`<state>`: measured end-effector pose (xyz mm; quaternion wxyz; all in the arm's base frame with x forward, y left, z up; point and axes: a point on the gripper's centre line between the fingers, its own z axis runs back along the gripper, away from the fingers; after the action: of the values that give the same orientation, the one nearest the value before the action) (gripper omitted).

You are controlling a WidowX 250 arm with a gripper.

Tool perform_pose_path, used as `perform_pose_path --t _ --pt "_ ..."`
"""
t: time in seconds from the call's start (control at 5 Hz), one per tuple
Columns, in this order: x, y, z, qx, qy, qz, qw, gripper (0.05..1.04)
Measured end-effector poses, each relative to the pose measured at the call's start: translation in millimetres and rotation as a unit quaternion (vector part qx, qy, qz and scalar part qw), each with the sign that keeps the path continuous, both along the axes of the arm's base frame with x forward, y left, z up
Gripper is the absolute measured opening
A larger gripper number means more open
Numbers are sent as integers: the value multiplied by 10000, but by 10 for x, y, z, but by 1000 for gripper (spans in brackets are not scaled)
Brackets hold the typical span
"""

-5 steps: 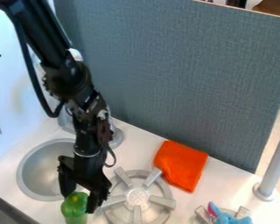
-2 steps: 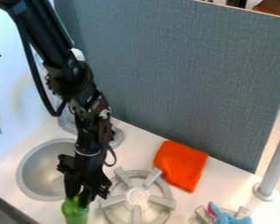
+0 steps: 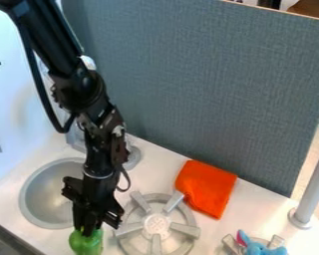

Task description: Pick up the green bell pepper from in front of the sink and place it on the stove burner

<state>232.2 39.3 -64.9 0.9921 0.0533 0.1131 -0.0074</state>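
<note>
The gripper (image 3: pixel 87 234) has shut its fingers at the top of the green thing (image 3: pixel 86 245), at eight o'clock from the burner (image 3: pixel 155 224). Maybe it's caught; I can't tell.

The black robot arm has chunky rounded joints, a thick looping black cable and dark, slim fingers.
</note>
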Motion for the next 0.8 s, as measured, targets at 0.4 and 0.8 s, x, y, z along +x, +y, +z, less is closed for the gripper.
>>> perform_pose_path --t 0.4,0.8 --pt "62 -67 443 -175 -603 -204 9978 106" --pt "370 -338 550 76 -1564 -228 9874 106"
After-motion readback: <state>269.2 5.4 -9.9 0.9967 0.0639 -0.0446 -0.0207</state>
